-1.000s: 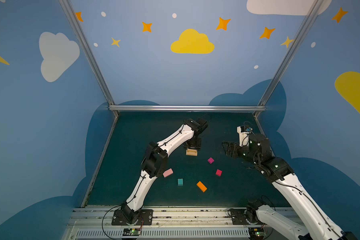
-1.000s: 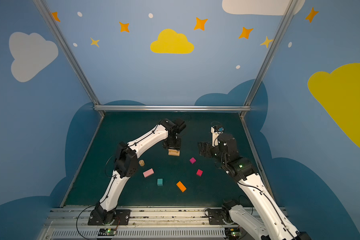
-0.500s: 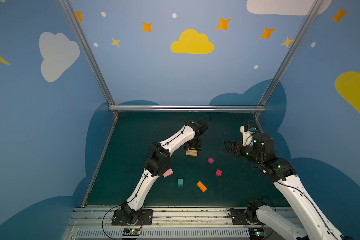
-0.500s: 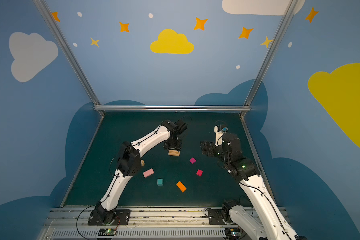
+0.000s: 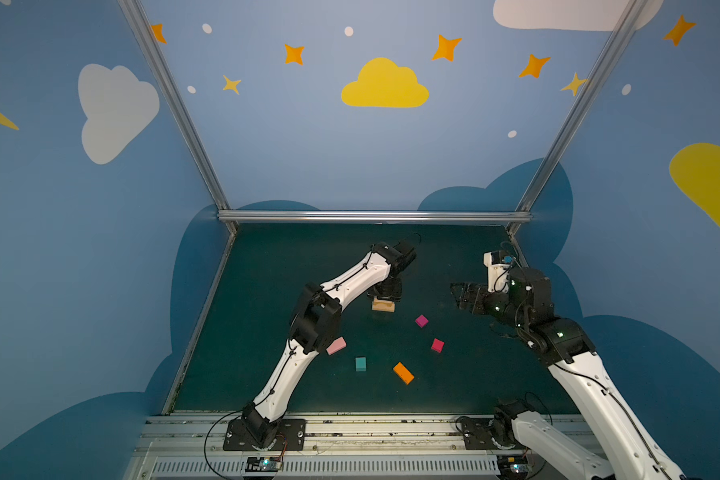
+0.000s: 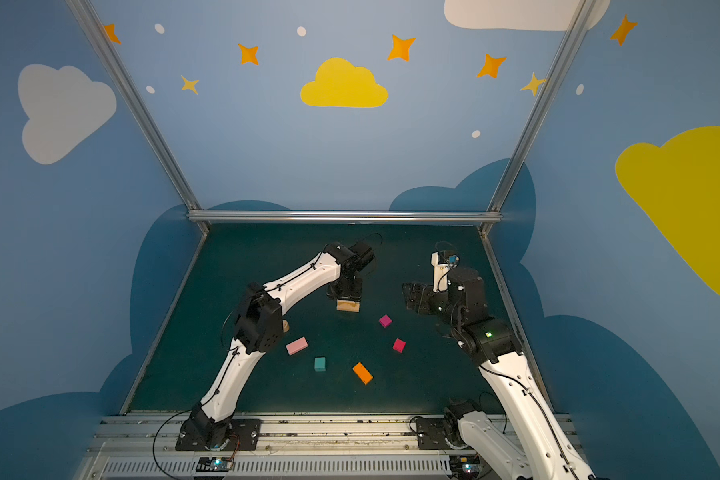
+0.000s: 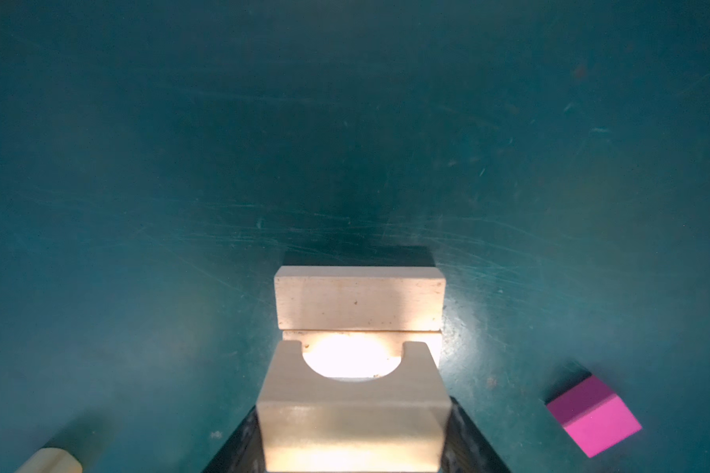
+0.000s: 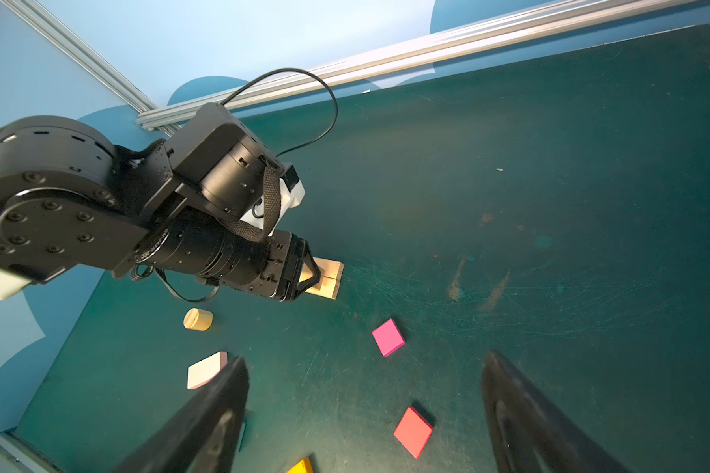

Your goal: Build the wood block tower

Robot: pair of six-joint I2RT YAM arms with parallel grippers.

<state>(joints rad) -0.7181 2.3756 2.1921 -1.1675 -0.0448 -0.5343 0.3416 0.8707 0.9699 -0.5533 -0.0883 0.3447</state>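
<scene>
Tower status: base stage only. My left gripper (image 7: 353, 446) is clamped on a tan notched block (image 7: 351, 393), which has a half-round cut-out. The jaws press its two sides and the tool points down at the mat (image 5: 308, 270). Just beyond it lie two tan oblongs (image 7: 359, 301), touching along their long edges, around mid-mat toward the back. In the left wrist view the notched block overlaps the nearer oblong. I cannot tell whether it is already seated on them or hanging just above. In both top views the three read as one tan lump under the gripper. My right gripper (image 8: 365, 360) is spread wide with nothing between its jaws, hanging over the right side of the mat, well apart from the stack. Six blocks are not yet stacked, each lying alone on the mat: magenta cube (image 5: 421, 321), red cube (image 5: 437, 345), orange oblong (image 5: 403, 372), teal cube (image 5: 360, 364), pink oblong (image 5: 336, 345) and tan cylinder (image 6: 284, 325). The cylinder is half hidden behind my left elbow in a top view. Judgement: three of nine blocks are at the tower site and the third is not released. All the coloured layers and the cylinder cap are left to place, so roughly a third is done.
</scene>
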